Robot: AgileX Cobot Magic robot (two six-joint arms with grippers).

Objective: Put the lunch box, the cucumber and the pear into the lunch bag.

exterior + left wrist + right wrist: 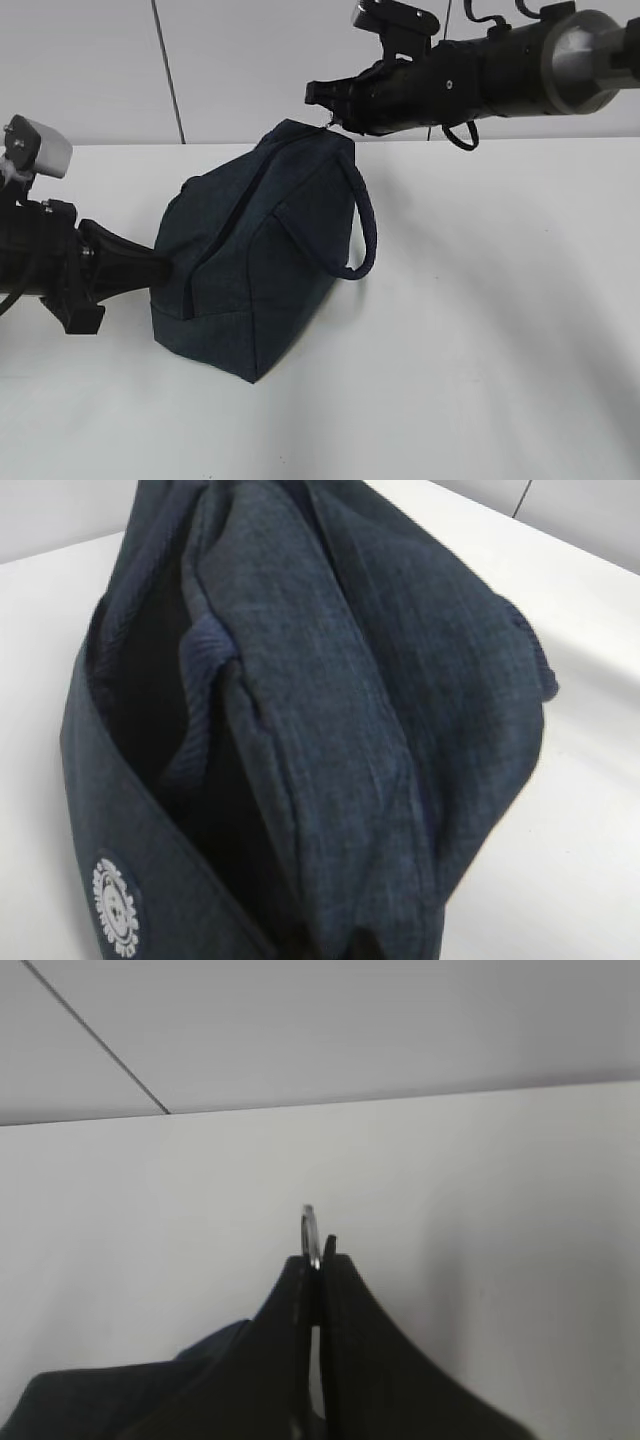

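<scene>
Only lunch bag (250, 270) shows; contents hidden.

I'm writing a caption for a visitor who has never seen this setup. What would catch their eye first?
First, the dark navy lunch bag, standing near the middle of the white table, its handle drooping to one side. Next, the right gripper at the bag's top corner, pinching the silver ring pull between closed fingers. The left gripper's arm presses against the bag's opposite end, low on the left; its fingertips are hidden.
</scene>
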